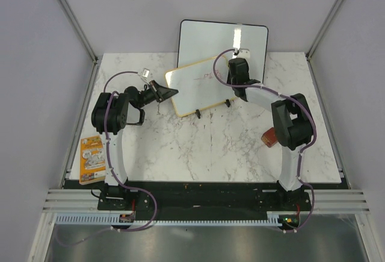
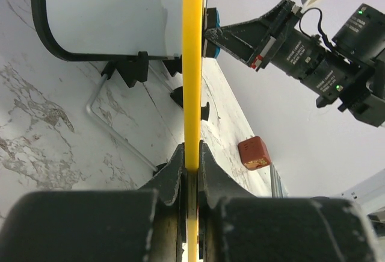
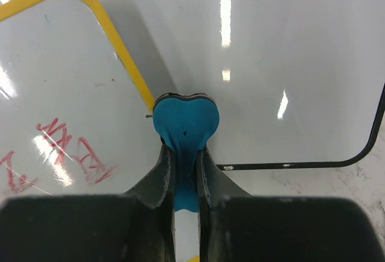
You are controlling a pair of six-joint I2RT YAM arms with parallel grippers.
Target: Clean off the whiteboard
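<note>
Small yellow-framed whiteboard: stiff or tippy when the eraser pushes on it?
Probably stiff: the whiteboard edge runs straight in the left wrist view. Likely light and tippy alone on its two small black feet, so the left tool clamped on its frame probably matters. Its glossy face should let the blue eraser in the right tool slide easily.

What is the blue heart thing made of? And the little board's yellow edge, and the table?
The blue heart-shaped eraser looks like soft foam or rubber: it is matt, and pinched in where the right gripper squeezes it. The whiteboard has a smooth yellow frame, which could be painted wood or plastic. The table looks like marble, white with grey veins, perhaps only printed.
</note>
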